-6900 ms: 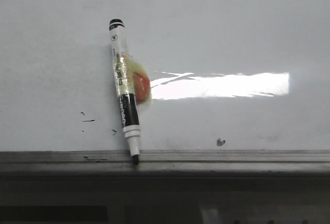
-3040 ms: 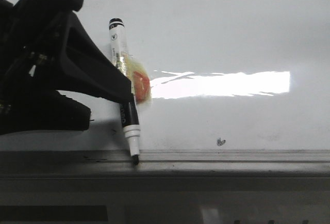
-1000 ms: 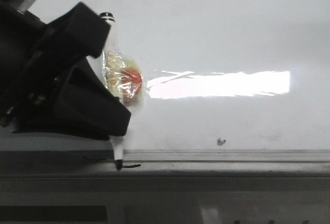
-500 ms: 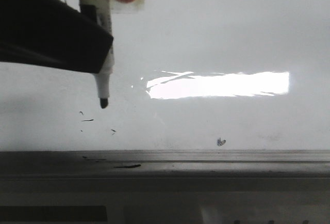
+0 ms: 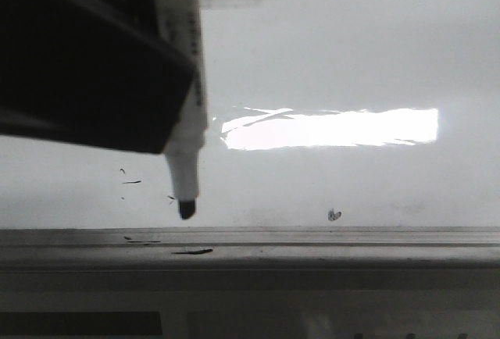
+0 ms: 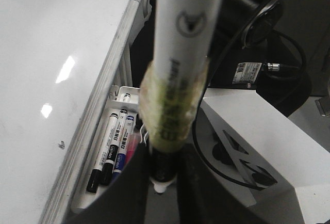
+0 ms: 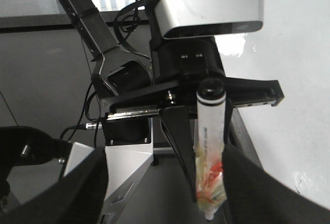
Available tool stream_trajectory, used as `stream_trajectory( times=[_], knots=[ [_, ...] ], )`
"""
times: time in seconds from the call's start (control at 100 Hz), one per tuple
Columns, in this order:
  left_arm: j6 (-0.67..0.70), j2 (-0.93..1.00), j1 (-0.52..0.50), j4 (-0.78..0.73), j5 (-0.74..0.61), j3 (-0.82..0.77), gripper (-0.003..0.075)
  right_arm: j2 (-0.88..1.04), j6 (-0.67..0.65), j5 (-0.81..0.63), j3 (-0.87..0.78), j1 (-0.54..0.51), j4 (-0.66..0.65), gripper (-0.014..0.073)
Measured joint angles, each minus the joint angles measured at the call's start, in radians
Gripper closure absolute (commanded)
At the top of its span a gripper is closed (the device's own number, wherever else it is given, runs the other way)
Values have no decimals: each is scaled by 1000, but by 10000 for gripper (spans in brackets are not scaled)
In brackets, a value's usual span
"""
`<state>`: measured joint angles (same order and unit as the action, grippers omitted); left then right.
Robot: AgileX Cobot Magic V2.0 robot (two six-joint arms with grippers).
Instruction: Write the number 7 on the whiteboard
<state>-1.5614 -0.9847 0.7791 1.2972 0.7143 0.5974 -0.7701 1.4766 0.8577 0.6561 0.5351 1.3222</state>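
My left gripper (image 5: pixel 173 101) is shut on a white-barrelled black marker (image 5: pixel 187 112) with yellowish tape and a red patch, held nearly upright. Its black tip (image 5: pixel 186 210) is just over the near part of the whiteboard (image 5: pixel 351 58), close to the grey rim (image 5: pixel 328 237); I cannot tell whether it touches. In the left wrist view the fingers (image 6: pixel 129 193) clamp the marker (image 6: pixel 180 53). No number 7 shows on the board, only small flecks (image 5: pixel 133 182). My right gripper (image 7: pixel 154 203) is open and empty, beside the left arm and the marker (image 7: pixel 209 146).
A bright glare (image 5: pixel 332 128) lies across the board, with a dark smudge (image 5: pixel 334 215) near the rim. A white tray (image 6: pixel 85 195) with several spare markers (image 6: pixel 111 149) sits just below the board's edge. Cables and a white robot base (image 6: pixel 258 146) are nearby.
The left gripper closed on the marker lying on the board and lifted it. In the last half second the marker came down and slightly right, its tip now near the rim.
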Motion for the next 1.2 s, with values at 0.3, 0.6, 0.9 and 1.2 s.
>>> stream_trajectory(
  times=[0.3,0.6,0.9,1.2],
  knots=[
    [-2,-2,-1,15,9,0,740,-137,107,-64,38,91,66,164],
    [-4,-2,-1,23,46,0,740,-217,118,-122,39,122,86,166],
    [-4,-2,-1,36,46,0,739,-271,122,-119,39,122,98,631],
    [1,-2,-1,49,43,-3,278,-272,124,-146,39,122,104,654]
  ],
)
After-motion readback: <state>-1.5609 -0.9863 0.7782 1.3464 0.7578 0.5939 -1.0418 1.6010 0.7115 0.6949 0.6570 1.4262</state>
